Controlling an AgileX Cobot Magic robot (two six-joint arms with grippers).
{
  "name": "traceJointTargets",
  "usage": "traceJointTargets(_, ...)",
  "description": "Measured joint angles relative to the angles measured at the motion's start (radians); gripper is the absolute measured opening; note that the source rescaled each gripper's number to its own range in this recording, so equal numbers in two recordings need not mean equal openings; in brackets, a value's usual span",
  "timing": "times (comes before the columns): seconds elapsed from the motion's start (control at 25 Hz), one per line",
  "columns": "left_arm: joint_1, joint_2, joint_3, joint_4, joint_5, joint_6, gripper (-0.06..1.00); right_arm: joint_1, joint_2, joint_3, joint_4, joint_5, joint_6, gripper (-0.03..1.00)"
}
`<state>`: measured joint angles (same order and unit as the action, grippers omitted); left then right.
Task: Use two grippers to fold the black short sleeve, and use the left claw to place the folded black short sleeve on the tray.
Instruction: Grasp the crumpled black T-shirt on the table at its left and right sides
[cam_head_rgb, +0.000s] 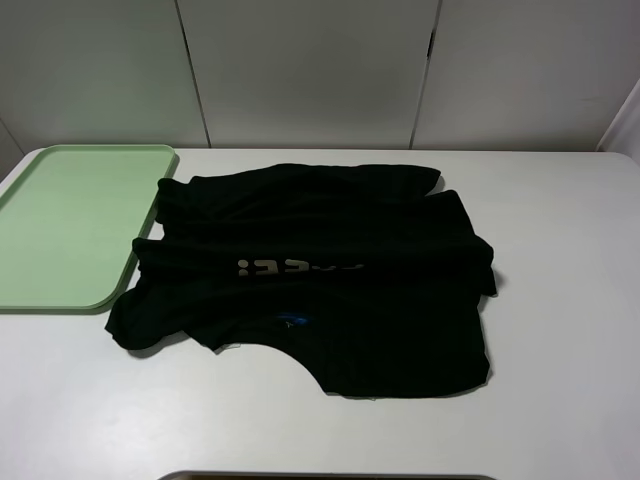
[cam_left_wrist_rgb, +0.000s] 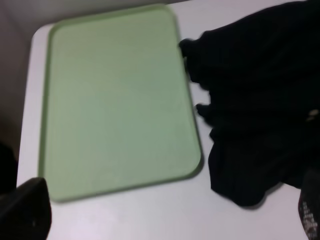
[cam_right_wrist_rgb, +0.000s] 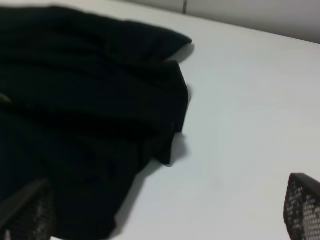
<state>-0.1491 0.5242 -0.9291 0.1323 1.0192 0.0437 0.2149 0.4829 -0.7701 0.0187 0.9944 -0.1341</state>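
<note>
Lying rumpled on table (cam_head_rgb: 560, 300), black short sleeve (cam_head_rgb: 320, 280) touching tray (cam_head_rgb: 60, 230), left gripper (cam_left_wrist_rgb: 170, 210) and right gripper (cam_right_wrist_rgb: 165, 205) released, empty.

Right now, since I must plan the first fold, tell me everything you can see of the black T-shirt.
The black T-shirt is soft, matte fabric, lying crumpled and loosely spread on the white table, with folds and bunched edges. Whitish lettering crosses its middle; a small blue mark sits nearer the front edge. Its left side lies right beside the green tray; whether they touch is unclear.
</note>
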Motion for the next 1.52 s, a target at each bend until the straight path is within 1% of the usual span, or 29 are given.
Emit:
traceJointTargets(0.08, -0.107, 0.079, -0.056, 0.047, 0.000, 0.015, 0.98, 0.000, 0.128, -0.068, 0.000, 0.001, -0.069, 1.00)
traceJointTargets(0.16, -0.223, 0.148, -0.087, 0.123, 0.001, 0.020, 0.98, 0.007, 0.266, -0.123, 0.000, 0.002, -0.126, 1.00)
traceJointTargets(0.24, -0.348, 0.221, -0.097, 0.204, 0.012, 0.021, 0.98, 0.053, 0.379, -0.169, -0.009, -0.001, -0.160, 1.00)
traceJointTargets(0.32, -0.482, 0.285, -0.099, 0.281, 0.035, 0.021, 0.98, 0.128, 0.489, -0.197, -0.035, -0.011, -0.180, 1.00)
traceJointTargets(0.36, -0.545, 0.317, -0.099, 0.310, 0.041, 0.022, 0.97, 0.180, 0.531, -0.207, -0.052, -0.017, -0.185, 1.00)
traceJointTargets(0.44, -0.641, 0.374, -0.099, 0.352, 0.044, 0.023, 0.97, 0.284, 0.622, -0.213, -0.112, -0.025, -0.194, 1.00)
traceJointTargets(0.52, -0.707, 0.427, -0.099, 0.362, 0.042, 0.025, 0.97, 0.394, 0.697, -0.215, -0.161, -0.030, -0.199, 1.00)
traceJointTargets(0.56, -0.721, 0.446, -0.098, 0.362, 0.037, 0.025, 0.97, 0.439, 0.734, -0.215, -0.181, -0.037, -0.200, 1.00)
traceJointTargets(0.68, -0.733, 0.491, -0.069, 0.362, 0.011, 0.051, 0.97, 0.519, 0.823, -0.216, -0.201, -0.055, -0.201, 1.00)
traceJointTargets(0.84, -0.725, 0.540, 0.025, 0.362, -0.011, 0.133, 0.97, 0.532, 0.885, -0.216, -0.201, -0.073, -0.201, 1.00)
traceJointTargets(0.92, -0.696, 0.579, 0.075, 0.357, -0.039, 0.159, 0.97, 0.532, 0.886, -0.216, -0.199, -0.083, -0.205, 1.00)
traceJointTargets(1.0, -0.650, 0.619, 0.106, 0.347, -0.089, 0.184, 0.97, 0.532, 0.885, -0.216, -0.193, -0.092, -0.208, 1.00)
traceJointTargets(1.16, -0.535, 0.713, 0.115, 0.303, -0.197, 0.252, 0.97, 0.532, 0.885, -0.216, -0.188, -0.093, -0.215, 1.00)
traceJointTargets(1.24, -0.491, 0.766, 0.115, 0.284, -0.242, 0.284, 0.97, 0.532, 0.885, -0.216, -0.188, -0.094, -0.228, 1.00)
traceJointTargets(1.36, -0.462, 0.846, 0.115, 0.271, -0.290, 0.333, 0.97, 0.532, 0.885, -0.216, -0.187, -0.107, -0.248, 1.00)
traceJointTargets(1.52, -0.458, 0.946, 0.115, 0.271, -0.350, 0.370, 0.97, 0.532, 0.885, -0.216, -0.187, -0.136, -0.287, 1.00)
